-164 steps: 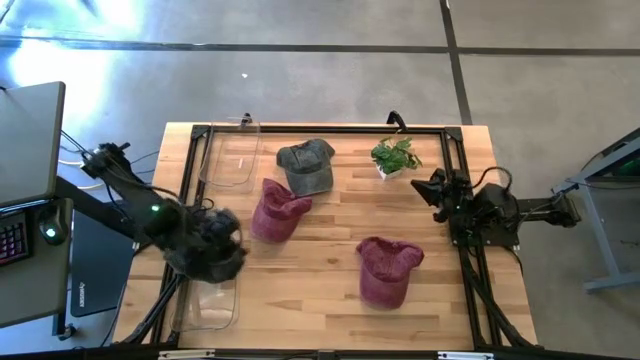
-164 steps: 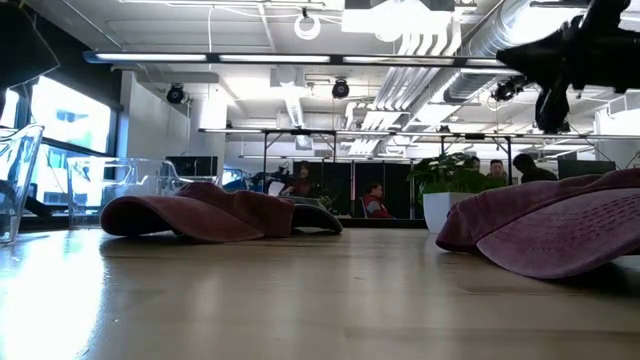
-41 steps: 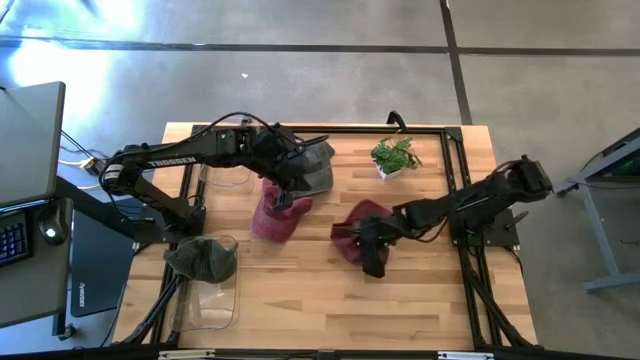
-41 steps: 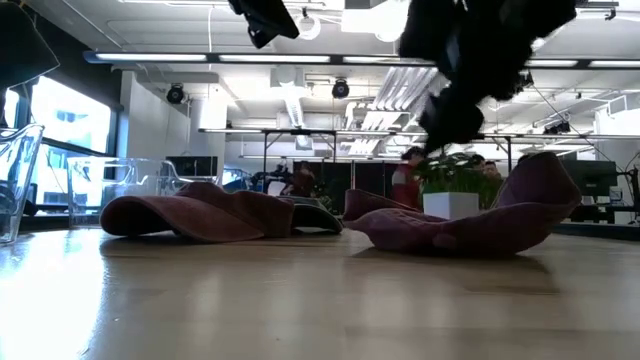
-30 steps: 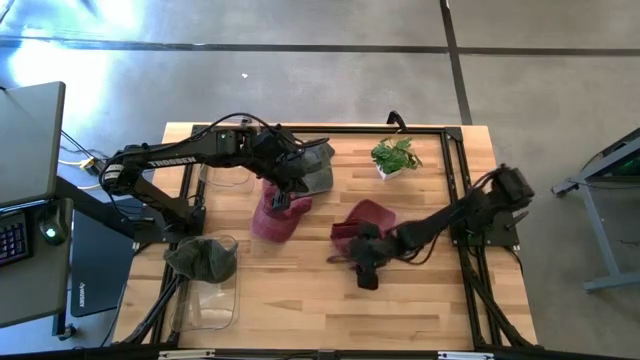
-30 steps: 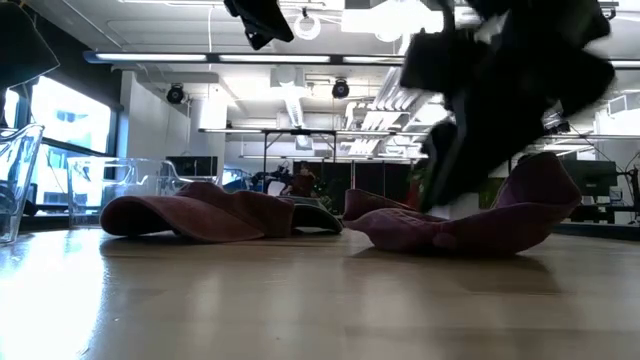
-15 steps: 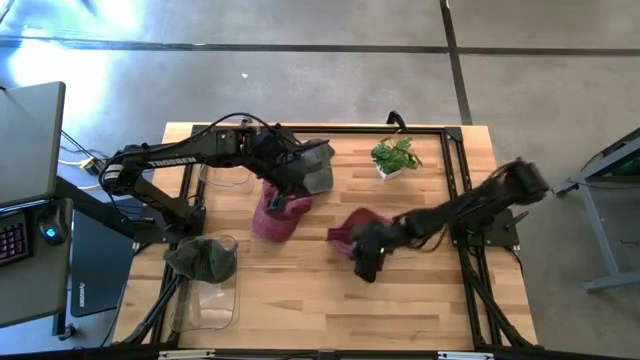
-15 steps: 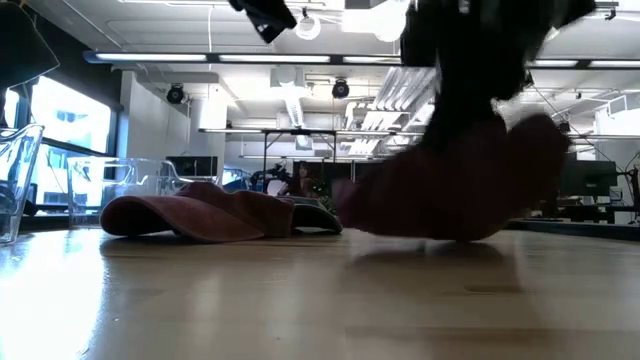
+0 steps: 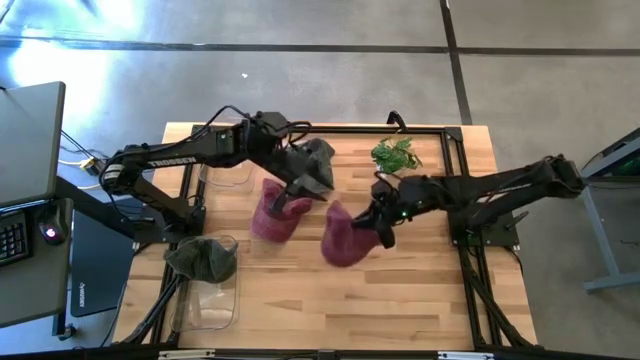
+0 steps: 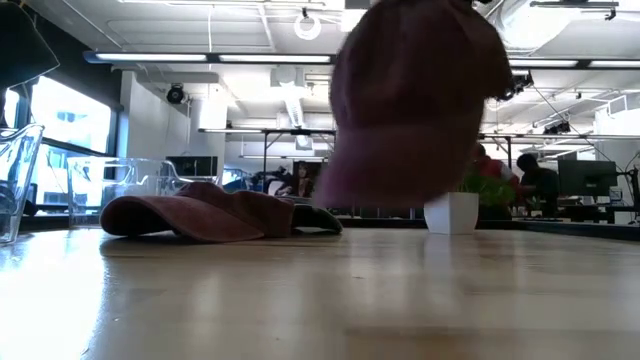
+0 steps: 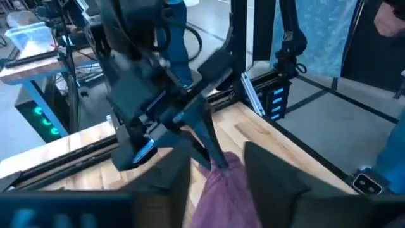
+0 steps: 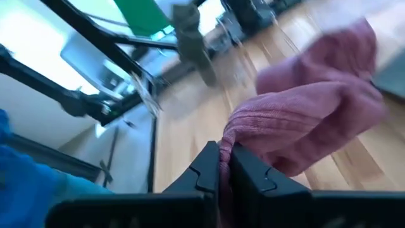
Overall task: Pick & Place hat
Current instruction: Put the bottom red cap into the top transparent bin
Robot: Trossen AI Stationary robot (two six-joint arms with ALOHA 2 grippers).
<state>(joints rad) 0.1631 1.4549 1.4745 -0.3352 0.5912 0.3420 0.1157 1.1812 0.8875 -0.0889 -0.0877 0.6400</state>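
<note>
Pale wooden table (image 9: 420,290) on a grey concrete floor; open workshop with ceiling lights behind.

Near the far edge, a potted plant (image 9: 396,156) and a grey cap (image 9: 318,160); on the left, clear bins (image 9: 211,300), one holding a dark cap (image 9: 202,259). "TROSSEN" readable along the left arm. Right gripper (image 9: 381,226) pinched shut on a maroon hat (image 9: 345,236), lifted clear of the table mid-board. Left gripper (image 9: 312,187) parted, above a second maroon hat (image 9: 277,214) lying flat.

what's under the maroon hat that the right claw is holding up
Only bare wooden table: the maroon hat hangs clear above it from the right claw. The high view hides the boards directly beneath; the low view shows a gap.
</note>
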